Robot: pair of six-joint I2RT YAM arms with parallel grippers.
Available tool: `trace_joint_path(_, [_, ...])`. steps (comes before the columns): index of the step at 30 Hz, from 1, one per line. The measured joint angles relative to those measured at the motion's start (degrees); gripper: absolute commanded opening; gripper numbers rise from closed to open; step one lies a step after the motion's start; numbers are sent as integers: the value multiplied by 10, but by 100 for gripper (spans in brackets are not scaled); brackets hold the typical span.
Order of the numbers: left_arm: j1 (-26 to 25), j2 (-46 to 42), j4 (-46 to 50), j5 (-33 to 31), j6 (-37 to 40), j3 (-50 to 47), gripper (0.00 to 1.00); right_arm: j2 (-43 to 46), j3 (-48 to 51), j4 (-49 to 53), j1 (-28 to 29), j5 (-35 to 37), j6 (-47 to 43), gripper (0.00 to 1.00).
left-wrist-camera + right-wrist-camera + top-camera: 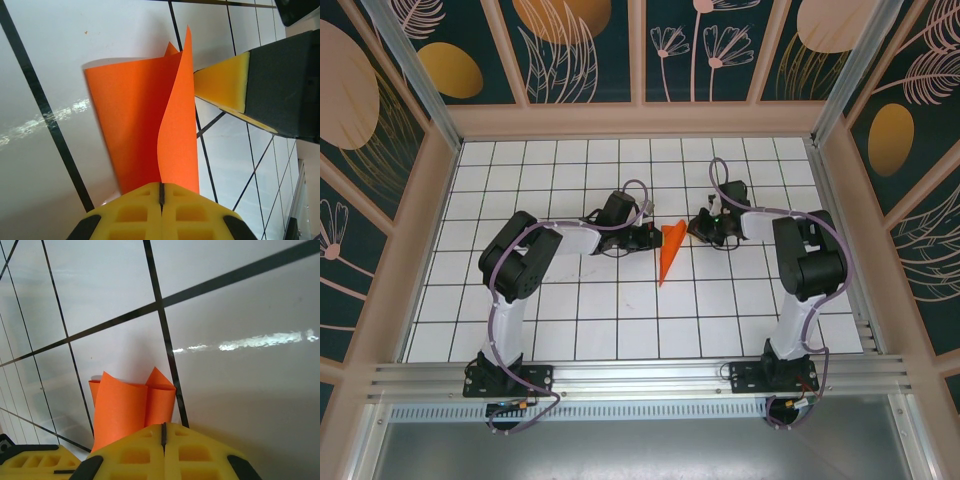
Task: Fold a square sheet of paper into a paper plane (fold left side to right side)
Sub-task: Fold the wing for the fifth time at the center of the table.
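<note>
The square sheet of paper [670,250] is bright orange and folded into a narrow wedge, its point toward the near side, on the white grid table [620,320]. My left gripper [648,238] is at its left upper edge. In the left wrist view its yellow jaws [161,187] are shut on a raised, curling flap of the paper [177,135]. My right gripper [694,228] is at the wedge's upper right corner. In the right wrist view it [163,429] is shut, with the paper's folded flaps [122,410] running in under the jaws.
The two grippers face each other closely across the paper; the right one's yellow finger [225,82] stands just beyond the raised flap. Wooden walls [430,230] fence the table on three sides. A metal rail [640,375] carrying both arm bases runs along the near edge.
</note>
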State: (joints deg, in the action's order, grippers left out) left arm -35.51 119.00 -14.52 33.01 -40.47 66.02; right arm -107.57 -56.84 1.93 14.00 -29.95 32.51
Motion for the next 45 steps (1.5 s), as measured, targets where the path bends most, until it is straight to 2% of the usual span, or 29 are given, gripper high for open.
trace_joint_path(18, [0,3,2,0,2,2,0,-21,-14,-5,0,0,8,6])
trace_joint_path(31, [0,9,43,-1,40,43,0,-36,-49,46,2,2,-11,6])
trace_joint_path(45, [0,32,58,-5,52,45,0,-37,-53,53,5,8,-22,7])
